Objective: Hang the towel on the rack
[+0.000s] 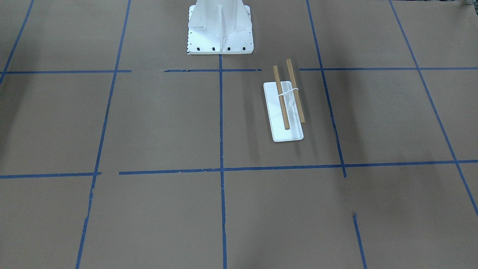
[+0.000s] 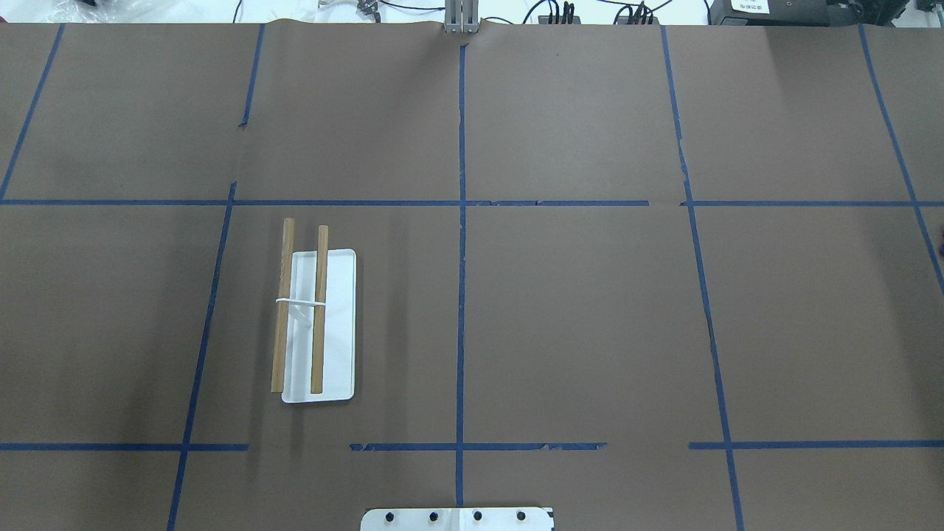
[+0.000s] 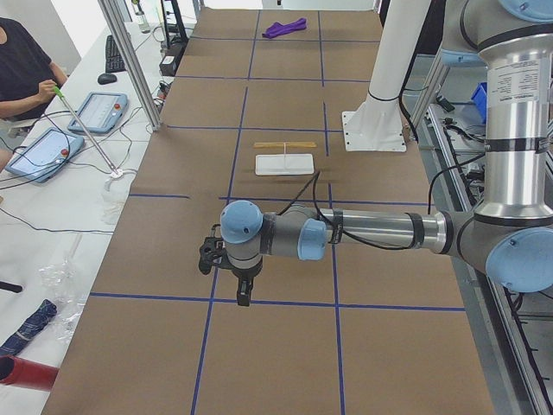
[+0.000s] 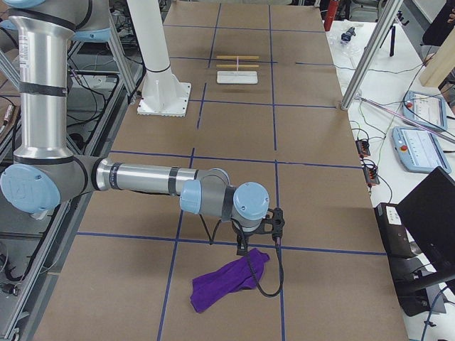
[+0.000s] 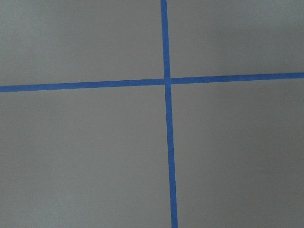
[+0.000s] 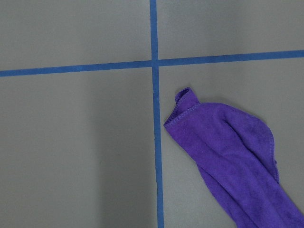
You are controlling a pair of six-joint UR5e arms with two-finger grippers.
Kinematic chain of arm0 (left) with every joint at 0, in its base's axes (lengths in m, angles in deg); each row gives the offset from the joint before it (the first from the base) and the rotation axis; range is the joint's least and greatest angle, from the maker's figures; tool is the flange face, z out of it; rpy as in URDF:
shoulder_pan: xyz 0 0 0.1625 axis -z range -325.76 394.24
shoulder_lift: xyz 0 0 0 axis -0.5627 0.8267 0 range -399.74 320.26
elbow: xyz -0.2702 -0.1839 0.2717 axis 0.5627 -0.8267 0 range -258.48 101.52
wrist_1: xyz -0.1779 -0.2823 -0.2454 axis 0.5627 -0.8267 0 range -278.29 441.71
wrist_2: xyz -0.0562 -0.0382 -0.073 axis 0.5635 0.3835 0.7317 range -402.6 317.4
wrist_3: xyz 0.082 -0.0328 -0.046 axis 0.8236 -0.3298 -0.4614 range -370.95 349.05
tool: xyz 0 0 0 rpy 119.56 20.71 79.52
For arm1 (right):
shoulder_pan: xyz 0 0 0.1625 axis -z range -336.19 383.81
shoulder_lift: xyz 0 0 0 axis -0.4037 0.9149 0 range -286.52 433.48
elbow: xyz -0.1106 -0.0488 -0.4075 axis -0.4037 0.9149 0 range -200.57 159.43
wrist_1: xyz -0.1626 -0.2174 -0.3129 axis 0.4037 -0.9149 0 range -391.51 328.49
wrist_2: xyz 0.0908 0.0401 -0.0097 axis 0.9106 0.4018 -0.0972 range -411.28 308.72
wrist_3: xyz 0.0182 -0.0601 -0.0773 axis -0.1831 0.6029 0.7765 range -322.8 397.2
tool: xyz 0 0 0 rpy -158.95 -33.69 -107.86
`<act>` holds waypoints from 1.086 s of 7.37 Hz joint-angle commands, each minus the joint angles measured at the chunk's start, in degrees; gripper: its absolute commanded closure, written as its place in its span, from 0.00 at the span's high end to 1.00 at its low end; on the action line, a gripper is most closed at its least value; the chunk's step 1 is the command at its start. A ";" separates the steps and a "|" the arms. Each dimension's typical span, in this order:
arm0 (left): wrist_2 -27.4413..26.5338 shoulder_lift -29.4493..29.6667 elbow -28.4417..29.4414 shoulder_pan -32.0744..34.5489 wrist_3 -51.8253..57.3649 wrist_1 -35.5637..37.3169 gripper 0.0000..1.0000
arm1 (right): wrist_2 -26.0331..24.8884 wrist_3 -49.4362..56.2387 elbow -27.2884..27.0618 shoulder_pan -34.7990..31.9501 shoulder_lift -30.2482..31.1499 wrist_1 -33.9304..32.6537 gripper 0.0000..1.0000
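Observation:
The rack (image 1: pixel 285 112), two thin brown dowels on a small white support over a flat white tray (image 1: pixel 278 129), stands on the brown table; it also shows in the overhead view (image 2: pixel 319 310). The purple towel (image 4: pixel 224 284) lies crumpled on the table at the robot's right end, and shows in the right wrist view (image 6: pixel 232 156) and far off in the left side view (image 3: pixel 285 28). My right gripper (image 4: pixel 242 249) hangs well above the towel's near end. My left gripper (image 3: pixel 244 294) hangs over bare table at the left end. I cannot tell whether either is open or shut.
The white ribbed pedestal (image 1: pixel 220 30) with bolt holes stands at the robot's side of the table. Blue tape lines (image 5: pixel 166 80) grid the brown paper. Operator desks with tablets (image 3: pixel 52 151) and an aluminium post (image 4: pixel 362 64) flank the table ends.

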 commanded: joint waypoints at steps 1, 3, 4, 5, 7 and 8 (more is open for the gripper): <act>0.00 0.22 0.00 0.04 0.00 0.00 1.00 | -0.09 -0.04 0.27 0.02 -0.09 1.41 1.00; 0.09 0.31 -0.17 0.04 0.00 0.00 1.00 | -0.01 -0.13 0.61 0.10 -1.15 2.89 1.00; 0.09 0.31 -0.52 -0.05 0.00 0.00 1.00 | 0.08 -0.13 1.49 0.10 -1.23 5.08 1.00; 0.09 0.49 -0.61 0.04 0.00 -0.09 1.00 | -0.27 -0.04 1.76 0.10 -0.28 5.10 1.00; 0.00 0.49 -1.49 0.04 0.00 -0.88 1.00 | -0.53 0.66 8.06 0.19 1.04 10.59 1.00; 0.09 0.40 -2.01 0.04 0.00 -0.97 1.00 | -2.45 5.10 14.44 0.19 1.31 21.08 1.00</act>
